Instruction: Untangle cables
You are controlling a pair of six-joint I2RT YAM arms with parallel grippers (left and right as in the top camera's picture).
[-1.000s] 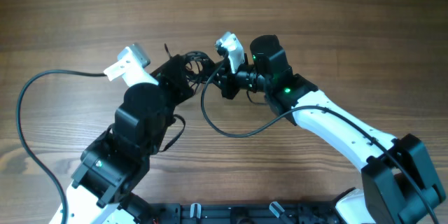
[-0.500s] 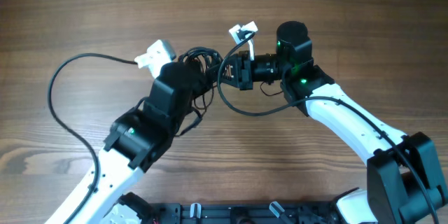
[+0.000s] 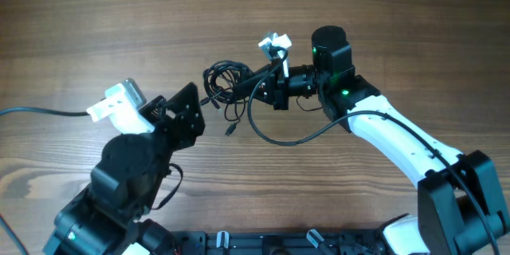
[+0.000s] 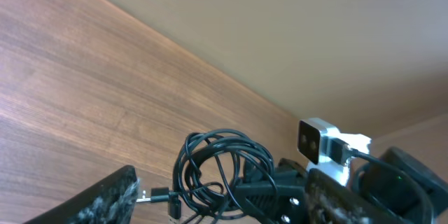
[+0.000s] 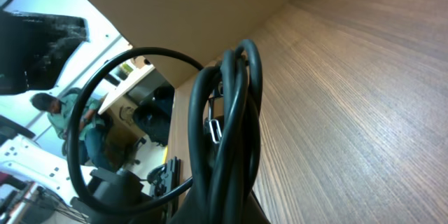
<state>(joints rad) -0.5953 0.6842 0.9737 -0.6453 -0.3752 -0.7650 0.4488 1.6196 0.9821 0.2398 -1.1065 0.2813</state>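
Note:
A tangled bundle of black cables (image 3: 225,80) hangs in a loose coil at the table's middle, also in the left wrist view as the coil (image 4: 222,168). My right gripper (image 3: 256,89) is shut on the bundle's right side; its wrist view shows the strands (image 5: 225,112) pinched between the jaws of that gripper (image 5: 225,206). One cable end with a plug (image 3: 231,130) dangles below the coil. My left gripper (image 3: 194,110) stands open to the left of the bundle, apart from it, with nothing between its fingers (image 4: 105,197).
A long black cable loop (image 3: 279,137) sags from the right arm above the wood table (image 3: 382,16). The left arm's own cable (image 3: 40,112) runs off the left edge. A black rail (image 3: 263,243) lines the near edge.
My left gripper has opened, let go of the cable bundle and drawn back down and to the left. The right gripper still holds the bundle in nearly the same place.

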